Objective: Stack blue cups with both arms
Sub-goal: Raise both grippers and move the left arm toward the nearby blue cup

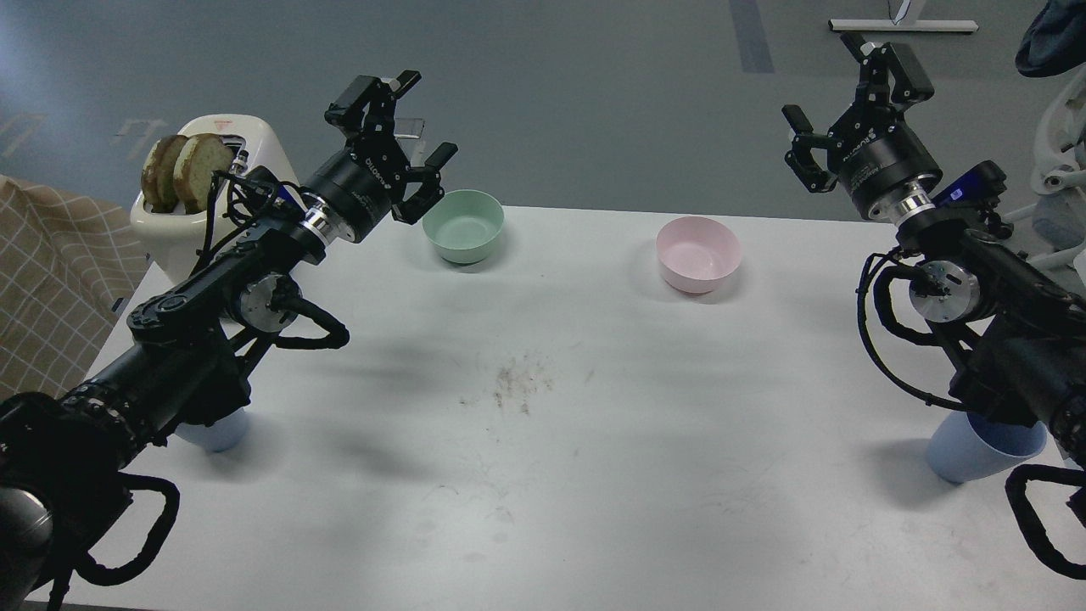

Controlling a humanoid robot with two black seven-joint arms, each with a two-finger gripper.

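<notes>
Right now both of my arms are raised above the white table (543, 475), and neither holds anything. My left gripper (392, 140) hangs with its fingers spread wide, just left of the mint-green bowl (463, 225). My right gripper (848, 110) is likewise spread open, high over the table's far right corner, well apart from the pink bowl (698, 254).

Both blue cups are matte, pale blue and without handles. The left blue cup (216, 431) sits near the table's left edge, mostly hidden under my left forearm, so only a bit of its wall shows. The right blue cup (976, 450) stands near the right edge, partly covered by my right arm; its side tapers toward a narrower base. The two cups are well apart, at opposite sides of the table.

The tabletop is white and scuffed, with a patch of dark crumbs or smudges (517, 386) near its middle. At the far left corner a cream toaster (233, 144) holds two slices of bread (187, 170). A tan checked cloth (51, 280) lies to the left, and grey floor stretches beyond the table.
</notes>
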